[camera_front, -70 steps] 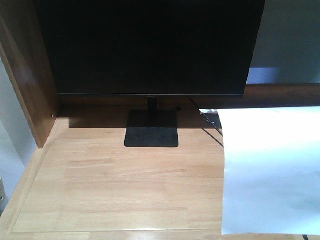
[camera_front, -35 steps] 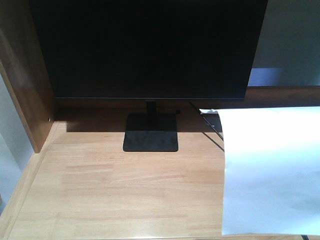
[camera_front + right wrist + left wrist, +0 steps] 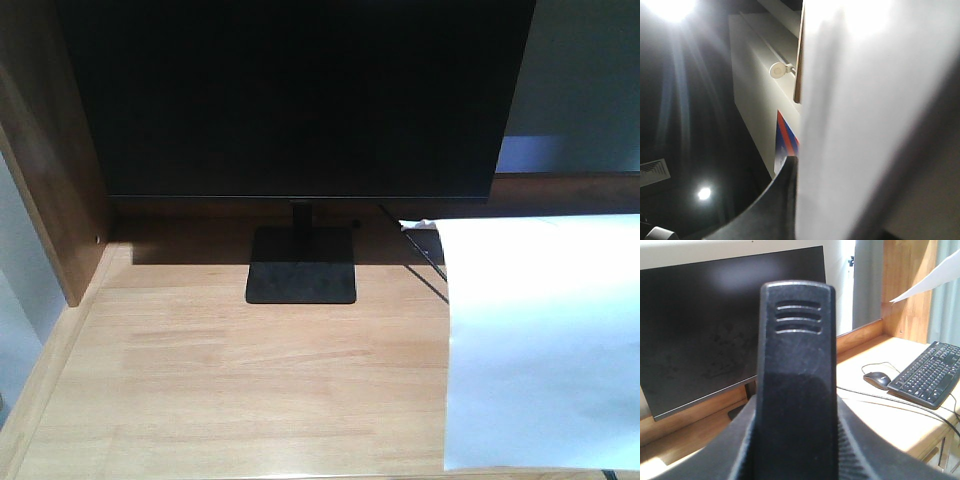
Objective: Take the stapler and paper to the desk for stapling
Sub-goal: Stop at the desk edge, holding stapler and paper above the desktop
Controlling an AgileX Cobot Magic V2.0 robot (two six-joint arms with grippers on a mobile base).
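**A:** What is changing since a second ago?
**B:** The view is sitting slightly nearer the desk [image 3: 250,380], and the monitor [image 3: 300,100] is showing lower in frame.
**A:** Items?
**B:** The paper [image 3: 545,340] is hanging over the desk's right side, with the right claw [image 3: 840,215] pinching it. The stapler [image 3: 796,355] is riding before the monitor, with the left claw [image 3: 796,450] clamping it.

Worktop [image 3: 250,380]: monitor [image 3: 300,100] at 12 o'clock, stand base [image 3: 302,278] at centre beneath it. Side panel [image 3: 50,180] at 9 o'clock. Paper [image 3: 545,340] at 4 o'clock, in front of the worktop's right part. Left wrist view: stapler [image 3: 796,365] upright at centre, before the monitor; mouse [image 3: 876,380] at 3 o'clock on the worktop, keyboard [image 3: 930,372] just right of it.
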